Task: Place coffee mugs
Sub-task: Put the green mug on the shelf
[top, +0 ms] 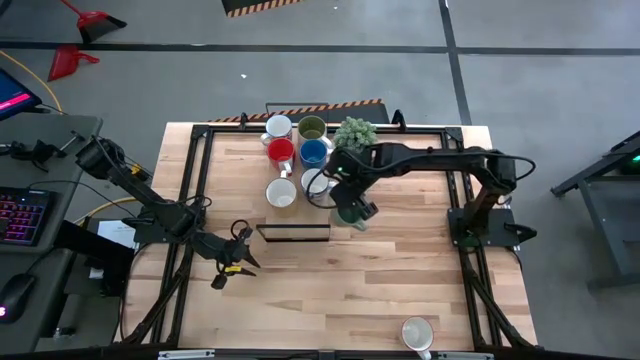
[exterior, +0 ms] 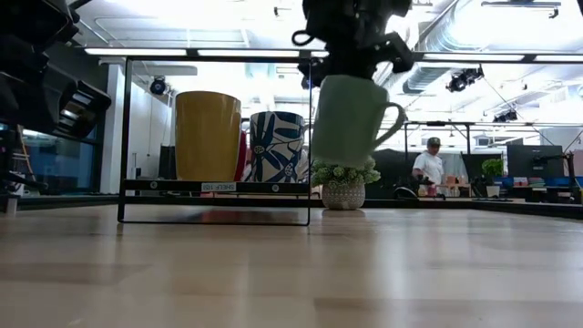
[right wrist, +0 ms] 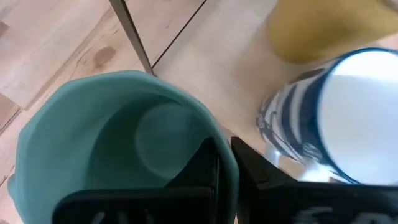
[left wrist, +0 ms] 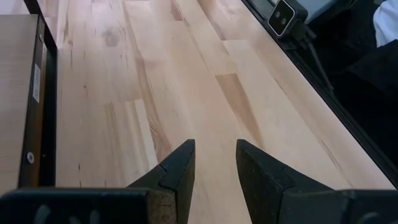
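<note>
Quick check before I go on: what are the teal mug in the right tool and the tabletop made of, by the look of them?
Teal mug: probably glazed ceramic, judging by its smooth, evenly coloured wall and thick rounded rim; a soft sheen shows in the low view.
Tabletop: wood, butcher-block style, with joined light planks, visible grain and knots. Its finish looks satin, though that is hard to confirm.

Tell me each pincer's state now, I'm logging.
Left pincer: open, empty.
Right pincer: shut on the rim of the teal round ceramic mug.

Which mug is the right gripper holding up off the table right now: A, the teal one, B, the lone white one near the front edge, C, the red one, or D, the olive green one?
A: the right gripper is pinched on the teal mug's rim, and the low view shows that mug hanging clear of the table.
</note>
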Controlling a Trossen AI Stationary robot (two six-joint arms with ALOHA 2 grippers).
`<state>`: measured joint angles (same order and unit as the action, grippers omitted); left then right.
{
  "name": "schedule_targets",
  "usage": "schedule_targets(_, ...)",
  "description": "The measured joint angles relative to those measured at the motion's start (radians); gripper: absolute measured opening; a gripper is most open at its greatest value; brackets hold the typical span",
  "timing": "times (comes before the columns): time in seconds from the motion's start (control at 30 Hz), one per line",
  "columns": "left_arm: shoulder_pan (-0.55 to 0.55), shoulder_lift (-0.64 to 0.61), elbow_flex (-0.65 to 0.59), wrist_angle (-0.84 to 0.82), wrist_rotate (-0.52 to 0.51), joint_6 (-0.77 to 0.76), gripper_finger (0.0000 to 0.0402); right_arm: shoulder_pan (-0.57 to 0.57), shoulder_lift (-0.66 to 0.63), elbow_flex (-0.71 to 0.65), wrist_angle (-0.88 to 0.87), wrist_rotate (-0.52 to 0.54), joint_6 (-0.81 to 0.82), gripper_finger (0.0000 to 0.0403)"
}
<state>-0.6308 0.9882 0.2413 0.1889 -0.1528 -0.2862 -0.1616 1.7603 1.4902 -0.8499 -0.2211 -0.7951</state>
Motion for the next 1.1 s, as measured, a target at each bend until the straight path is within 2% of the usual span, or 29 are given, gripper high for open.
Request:
schedule_targets(0.23, 0.000, 0.000, 0.000, 0.000, -0.011, 0.000, 0.0106, 0.004, 0.058, -0.001, 0.070, 0.007, -0.061, 0.0000)
schedule_targets(1.1, 0.000, 0.000, 0.000, -0.013, -0.011, 0.001, 0.0106, 0.008, 0.060, -0.001, 0.236, -0.083, -0.141, 0.0000)
